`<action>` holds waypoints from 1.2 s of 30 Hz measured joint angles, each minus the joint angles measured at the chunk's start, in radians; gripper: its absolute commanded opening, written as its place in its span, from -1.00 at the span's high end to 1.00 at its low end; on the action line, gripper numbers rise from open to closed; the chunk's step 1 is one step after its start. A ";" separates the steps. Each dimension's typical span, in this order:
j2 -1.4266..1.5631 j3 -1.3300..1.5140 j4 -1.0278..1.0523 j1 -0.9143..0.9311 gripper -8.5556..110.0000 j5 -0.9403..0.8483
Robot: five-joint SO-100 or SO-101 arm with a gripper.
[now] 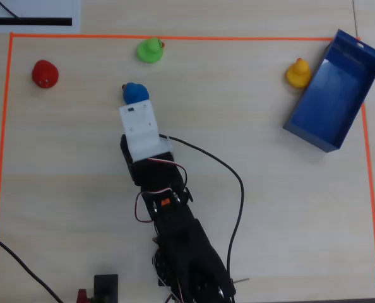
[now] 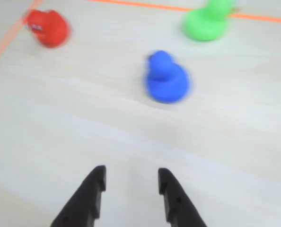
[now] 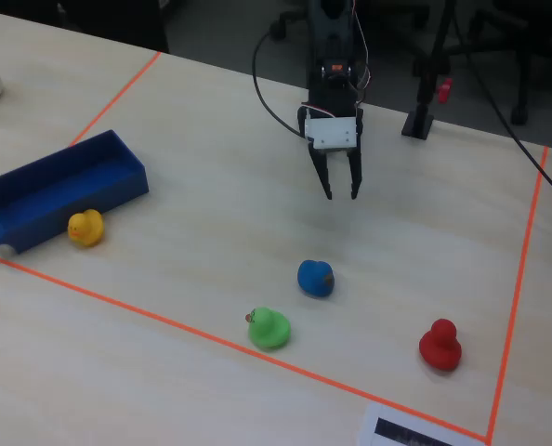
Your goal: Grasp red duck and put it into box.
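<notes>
Sitting alone near the orange tape corner (image 1: 11, 36), the red duck (image 1: 45, 74) was on the table, well apart from the blue box (image 1: 334, 90) at the far right in the overhead view. The blue duck (image 1: 135, 93) lay between it and the green duck (image 1: 150, 50); a yellow duck (image 1: 297, 72) touched or nearly touched the box's outer wall. The gripper (image 2: 131, 180) hung empty short of the blue duck, fingers (image 2: 94, 185) slightly apart.
</notes>
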 measured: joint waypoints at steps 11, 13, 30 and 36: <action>-0.713 -0.460 -0.449 -0.144 0.40 0.051; -0.799 -0.486 -0.512 -0.153 0.40 0.048; -1.454 -1.002 -0.698 -0.189 0.36 0.049; -1.608 -1.186 -0.698 -0.201 0.36 0.049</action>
